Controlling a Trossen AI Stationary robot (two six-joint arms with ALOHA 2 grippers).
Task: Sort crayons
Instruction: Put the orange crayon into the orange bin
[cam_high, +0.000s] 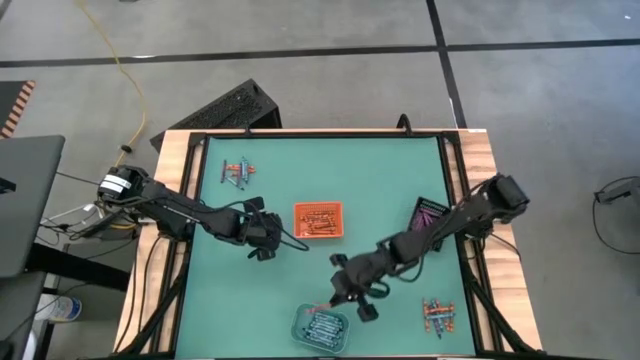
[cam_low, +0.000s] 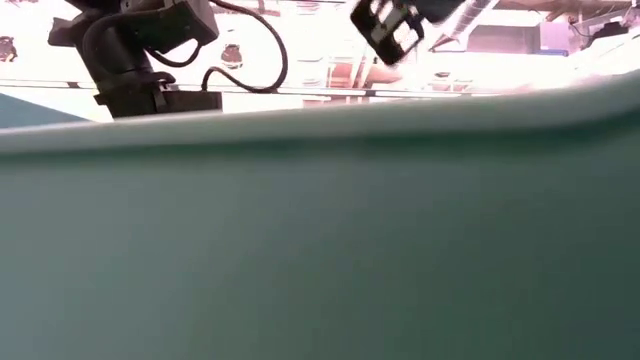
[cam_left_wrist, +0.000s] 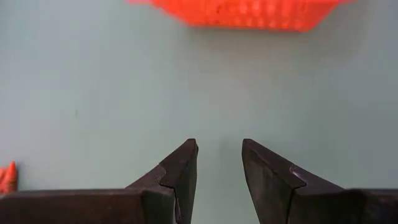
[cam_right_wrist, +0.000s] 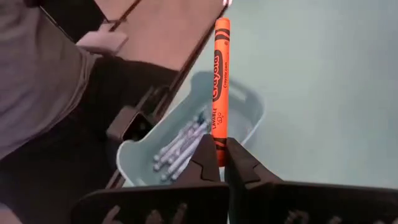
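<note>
The right gripper (cam_right_wrist: 221, 155), clamped on an orange crayon (cam_right_wrist: 221, 74), hovers by the teal tray (cam_high: 320, 325) at 6 o'clock, though orange sorts into the orange tray (cam_high: 318, 220) at centre, beside which the left gripper (cam_left_wrist: 219, 163) waits part-open, empty.

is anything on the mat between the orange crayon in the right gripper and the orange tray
Nothing visible does. The right gripper is shut on the orange crayon above the teal tray of blue-grey crayons. In the high view, only bare green mat lies between there and the orange tray; the open left gripper waits to that tray's left.
</note>
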